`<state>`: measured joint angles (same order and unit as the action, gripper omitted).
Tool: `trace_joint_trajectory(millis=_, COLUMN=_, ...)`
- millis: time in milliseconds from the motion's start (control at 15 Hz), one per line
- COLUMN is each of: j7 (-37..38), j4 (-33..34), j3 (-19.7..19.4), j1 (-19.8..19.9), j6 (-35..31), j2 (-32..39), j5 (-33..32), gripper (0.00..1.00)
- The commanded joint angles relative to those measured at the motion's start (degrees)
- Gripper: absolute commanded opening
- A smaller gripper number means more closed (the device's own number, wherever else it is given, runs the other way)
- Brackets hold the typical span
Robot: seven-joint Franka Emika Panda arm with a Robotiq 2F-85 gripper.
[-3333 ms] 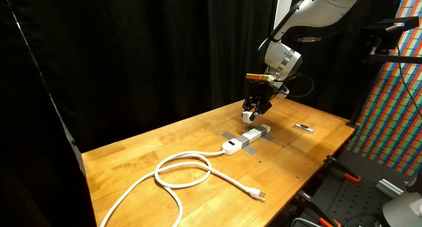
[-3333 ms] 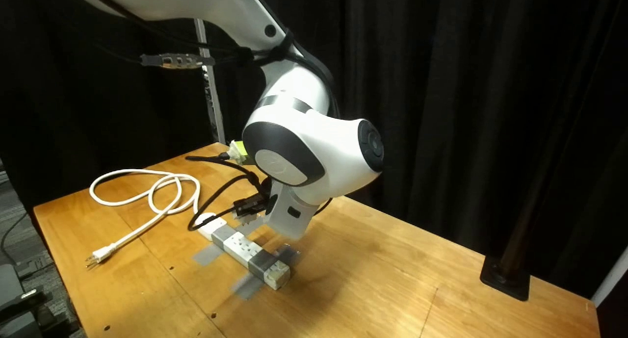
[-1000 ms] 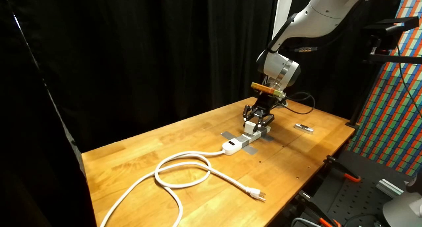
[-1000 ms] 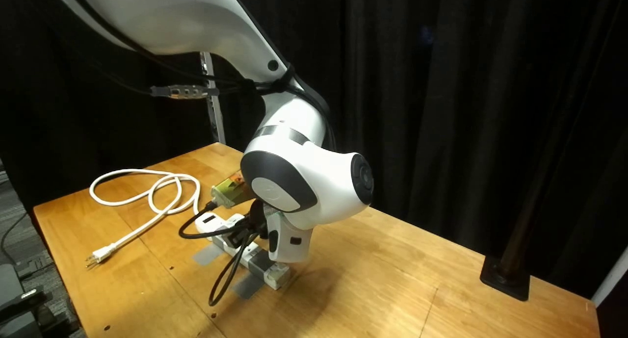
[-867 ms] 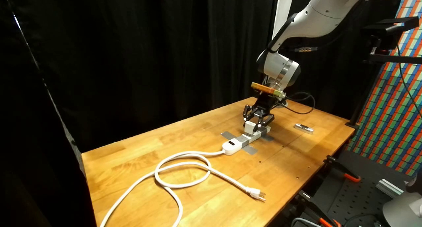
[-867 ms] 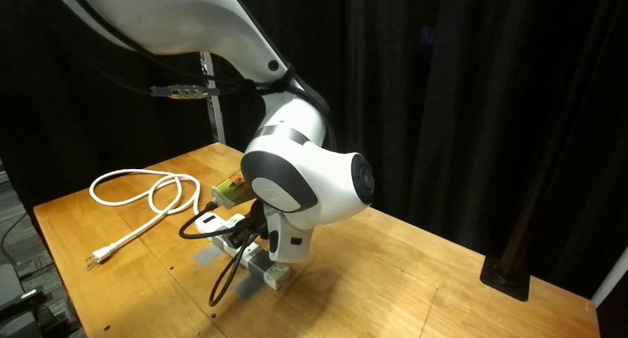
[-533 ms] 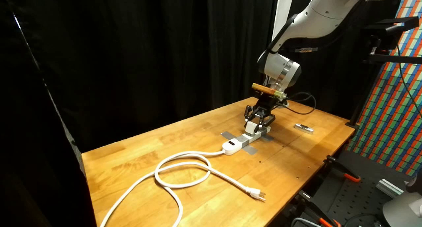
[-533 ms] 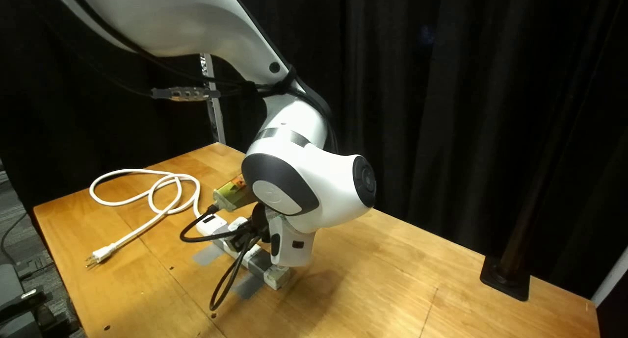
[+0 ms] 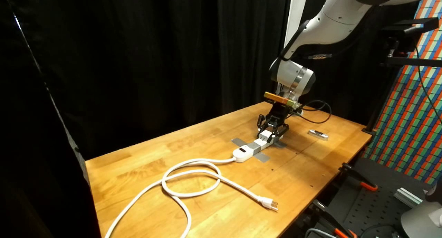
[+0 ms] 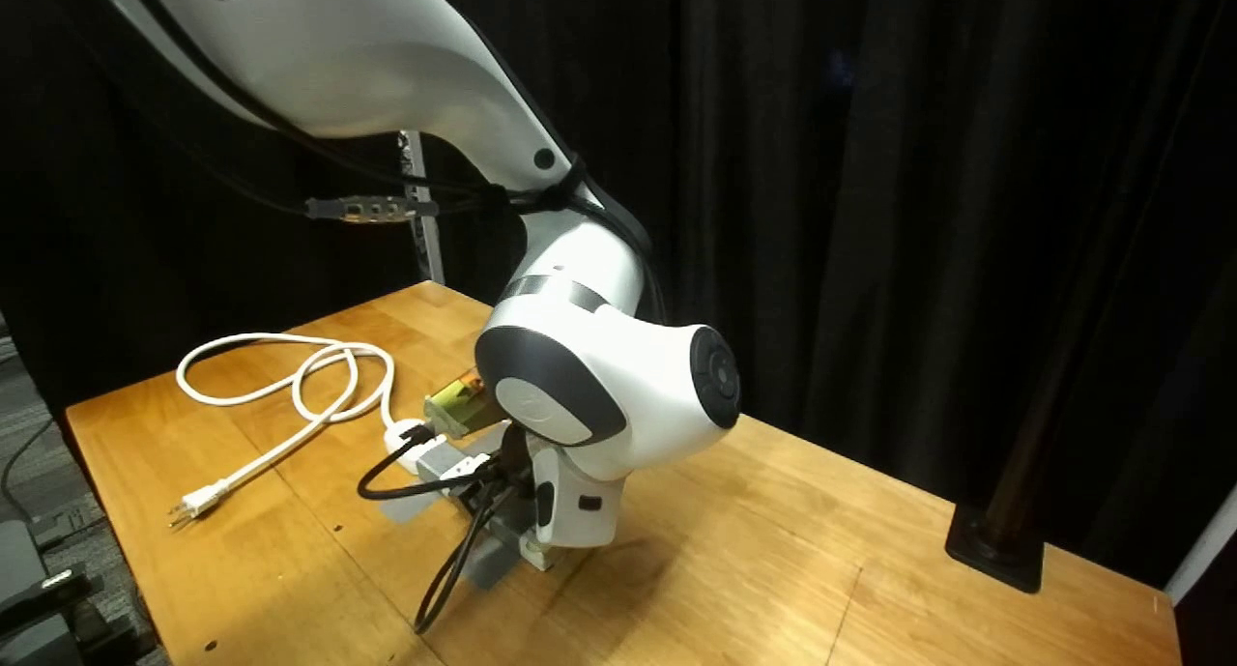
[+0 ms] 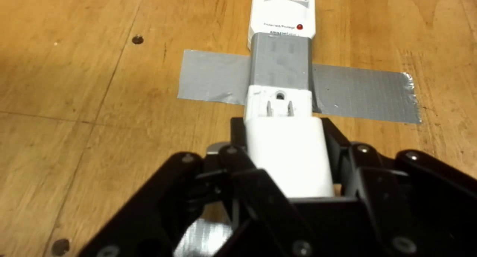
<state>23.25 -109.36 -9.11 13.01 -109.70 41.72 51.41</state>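
Wooden tabletop point(image 11: 111, 149), smooth white block point(image 11: 288, 152), rounded corners, black fingers point(image 11: 334, 137) pinching its sides, power strip point(image 11: 283, 12) beneath.

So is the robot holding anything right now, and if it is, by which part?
Yes: a white block, perhaps a wall charger, pinched between the jaws by two opposite sides.

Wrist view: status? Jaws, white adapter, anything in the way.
Jaws shut on white adapter. Adapter at power strip; plugged in or not, can't tell. Possible obstruction: gray tape across strip, just beyond adapter.
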Motion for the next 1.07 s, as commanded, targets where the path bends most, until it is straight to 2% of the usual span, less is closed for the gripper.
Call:
trace_joint_trajectory(millis=0, j7=-1.12, j4=-1.02, j3=-0.23, j1=-1.69, j6=-2.33, j2=-0.30, j5=0.53, gripper=0.24)
trace_joint_trajectory(millis=467, j7=0.64, j4=-1.56, j3=-1.34, j1=-4.77, j6=-4.37, j2=-1.70, j5=-5.73, gripper=0.24)
trace_joint_trajectory(millis=533, j7=1.37, j4=-0.95, j3=-1.25, j1=-4.80, j6=-3.20, j2=-1.69, j5=-7.01, gripper=0.70)
trace_joint_trajectory(millis=667, j7=1.57, j4=0.57, j3=-0.85, j1=-4.20, j6=-0.93, j2=-1.27, j5=-8.64, gripper=0.80)
trace_joint_trajectory(millis=800, j7=1.29, j4=1.05, j3=-0.67, j1=-3.79, j6=0.44, j2=-1.17, j5=-9.84, gripper=0.96)
trace_joint_trajectory(millis=867, j7=1.16, j4=1.40, j3=-0.57, j1=-3.45, j6=1.28, j2=-1.03, j5=-10.26, gripper=1.00)
trace_joint_trajectory(millis=1000, j7=1.01, j4=3.17, j3=-0.32, j1=-2.01, j6=5.25, j2=-0.41, j5=-10.66, gripper=1.00)
